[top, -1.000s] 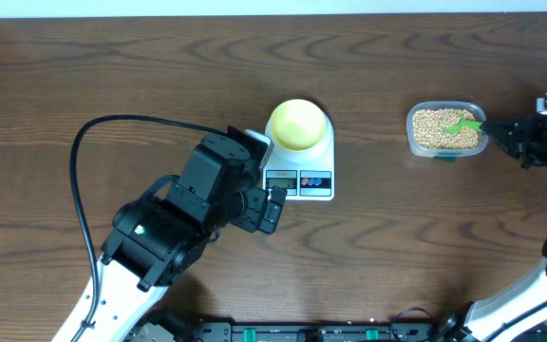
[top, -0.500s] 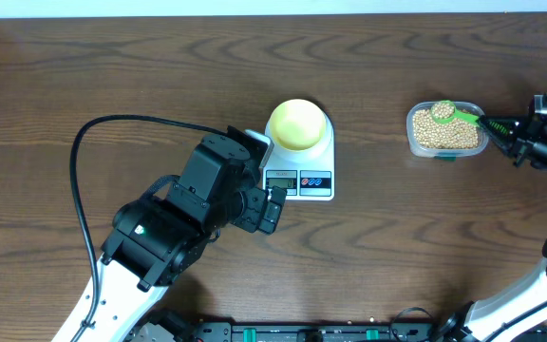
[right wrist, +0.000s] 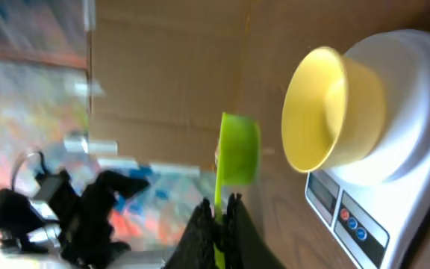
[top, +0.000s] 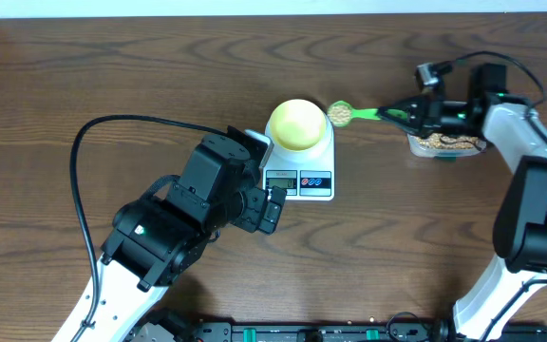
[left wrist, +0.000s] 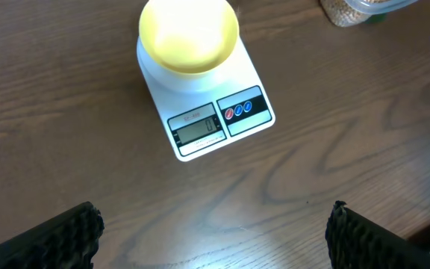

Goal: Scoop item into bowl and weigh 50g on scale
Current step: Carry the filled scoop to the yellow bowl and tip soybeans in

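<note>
The pale yellow bowl [top: 298, 123] sits empty on the white scale [top: 323, 186] at the table's middle. My right gripper [top: 408, 116] is shut on the handle of a green spoon [top: 361, 114], whose scoop, heaped with tan beans [top: 339, 114], hovers just right of the bowl's rim. The right wrist view shows the spoon [right wrist: 237, 149] beside the bowl [right wrist: 327, 108], gripped in my right gripper [right wrist: 220, 217]. My left gripper [left wrist: 215, 250] hangs open and empty in front of the scale [left wrist: 222, 123], over bare wood.
A clear plastic tub [top: 444, 144] holding more beans stands at the right, partly under my right arm. The left arm's black cable [top: 93, 142] loops over the left part of the table.
My right arm has lifted the spoon, loaded with beans, out of the tub and carried it left to the bowl's edge. The left arm has not moved.
</note>
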Available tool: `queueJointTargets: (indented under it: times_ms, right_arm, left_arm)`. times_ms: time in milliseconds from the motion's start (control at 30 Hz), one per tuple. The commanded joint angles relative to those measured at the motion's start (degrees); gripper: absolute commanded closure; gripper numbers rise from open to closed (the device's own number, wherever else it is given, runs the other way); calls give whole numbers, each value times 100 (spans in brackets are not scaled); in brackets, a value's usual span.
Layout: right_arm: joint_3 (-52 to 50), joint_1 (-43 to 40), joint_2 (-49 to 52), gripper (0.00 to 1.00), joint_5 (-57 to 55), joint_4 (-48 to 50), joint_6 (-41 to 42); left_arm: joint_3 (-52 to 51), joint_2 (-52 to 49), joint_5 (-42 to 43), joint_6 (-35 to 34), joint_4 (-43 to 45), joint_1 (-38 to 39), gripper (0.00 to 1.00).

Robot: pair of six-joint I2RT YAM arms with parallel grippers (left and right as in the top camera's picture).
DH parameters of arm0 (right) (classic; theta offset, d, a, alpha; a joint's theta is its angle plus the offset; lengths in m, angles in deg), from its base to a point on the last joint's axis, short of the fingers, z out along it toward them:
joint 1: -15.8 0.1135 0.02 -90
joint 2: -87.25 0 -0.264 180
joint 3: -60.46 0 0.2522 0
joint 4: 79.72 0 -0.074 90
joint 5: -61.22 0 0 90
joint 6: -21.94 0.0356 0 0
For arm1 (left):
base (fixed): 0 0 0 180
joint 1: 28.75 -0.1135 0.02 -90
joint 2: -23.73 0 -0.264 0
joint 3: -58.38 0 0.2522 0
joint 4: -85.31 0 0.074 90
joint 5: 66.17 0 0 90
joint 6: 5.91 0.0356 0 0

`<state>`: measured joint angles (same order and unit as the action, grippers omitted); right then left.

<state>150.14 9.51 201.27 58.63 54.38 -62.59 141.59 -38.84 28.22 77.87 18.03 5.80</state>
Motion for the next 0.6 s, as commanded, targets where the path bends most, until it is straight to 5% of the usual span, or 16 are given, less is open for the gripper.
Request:
queueJointTargets:
  times_ms: [0, 67, 167, 567]
  right_arm:
    - [46, 376, 22, 99, 136, 748, 1204]
    - [46, 726, 22, 99, -74, 2221, 2490]
    - [46, 831, 22, 99, -273, 2994, 3136]
    - [46, 1152, 22, 99, -994, 3147, 2601]
  left_arm:
    - [118, 39, 13, -31, -7, -20, 2]
    - [118, 39, 13, -31, -4, -20, 2]
    - [118, 39, 13, -31, -4, -20, 2]
    - [118, 39, 15, -31, -7, -20, 2]
